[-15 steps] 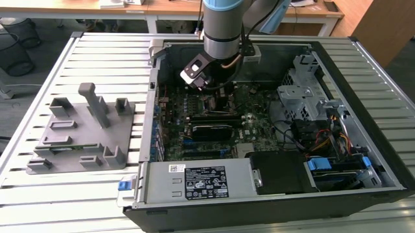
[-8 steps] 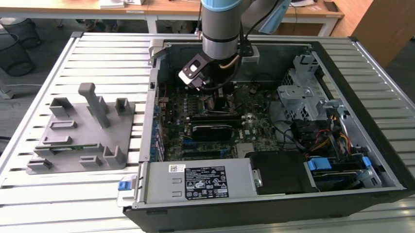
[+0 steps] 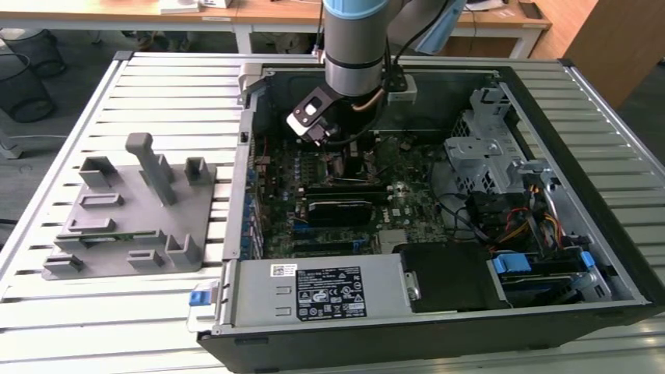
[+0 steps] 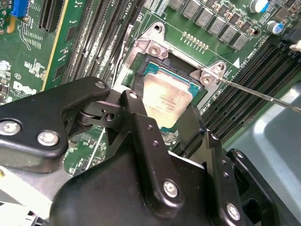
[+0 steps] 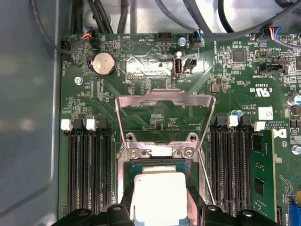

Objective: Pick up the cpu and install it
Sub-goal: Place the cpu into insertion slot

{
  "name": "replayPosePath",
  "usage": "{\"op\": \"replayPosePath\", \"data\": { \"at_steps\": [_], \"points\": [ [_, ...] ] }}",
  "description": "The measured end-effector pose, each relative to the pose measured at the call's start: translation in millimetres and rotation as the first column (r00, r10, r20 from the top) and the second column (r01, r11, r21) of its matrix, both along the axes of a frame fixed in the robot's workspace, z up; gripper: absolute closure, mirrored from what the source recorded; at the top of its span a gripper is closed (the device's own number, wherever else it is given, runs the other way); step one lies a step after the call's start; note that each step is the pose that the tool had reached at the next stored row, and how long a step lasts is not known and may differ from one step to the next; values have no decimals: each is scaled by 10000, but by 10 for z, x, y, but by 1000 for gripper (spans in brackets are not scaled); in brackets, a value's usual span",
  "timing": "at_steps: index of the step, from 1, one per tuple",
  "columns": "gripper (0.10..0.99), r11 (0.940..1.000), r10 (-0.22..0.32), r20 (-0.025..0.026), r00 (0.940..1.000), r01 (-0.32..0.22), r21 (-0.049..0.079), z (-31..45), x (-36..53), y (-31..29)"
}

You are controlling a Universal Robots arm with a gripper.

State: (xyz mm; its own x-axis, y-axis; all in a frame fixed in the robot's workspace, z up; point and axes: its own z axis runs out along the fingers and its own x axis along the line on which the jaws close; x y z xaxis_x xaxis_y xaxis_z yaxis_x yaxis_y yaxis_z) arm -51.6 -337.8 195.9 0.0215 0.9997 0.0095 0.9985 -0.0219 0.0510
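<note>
Arm: the grey and pale-blue tubular robot arm (image 3: 353, 47) points down into the case, over the 12 o'clock part of the board in the exterior view.
Pincer: the black 2-fingered pincer (image 3: 314, 139) (image 4: 164, 113) (image 5: 160, 209) pinches the cpu, with 1 black finger (image 4: 141, 117) against each of 2 opposite edges.
Cpu: the small flat square cpu with a shiny silver top and thin teal-green rim (image 4: 167, 96) (image 5: 159, 193) sits level between the fingers, right at the open socket. Whether it is fully seated cannot be told.
Socket: the square socket with a silver metal frame (image 4: 155, 47) (image 5: 157, 151) lies just under the cpu, flanked on both sides by rows of long black memory slots (image 5: 87, 165).
Load plate: the silver metal window-shaped plate (image 5: 164, 106) is swung open, clear of the cpu.
Lever: the thin silver wire lever (image 4: 263, 96) (image 5: 205, 174) stands free beside the socket.
Board: the green motherboard (image 3: 416, 206) fills the case floor.
Case: the open black computer case (image 3: 416, 343) lies on the silver slatted metal worktop (image 3: 156, 86).
Fixture: the grey plastic fixture block with upright posts (image 3: 130, 218) rests on the worktop at 9 o'clock from the case in the exterior view, well apart from the pincer.
</note>
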Motion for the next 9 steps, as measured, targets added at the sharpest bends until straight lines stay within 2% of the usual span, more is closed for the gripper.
{"op": "replayPosePath", "data": {
  "at_steps": [4, 9],
  "points": [
    [561, 9996, -273, -1, 9996, 273, -1, -5, 1, 0],
    [561, 9995, -301, -2, 9995, 301, -2, -15, 0, 0]
  ]
}}
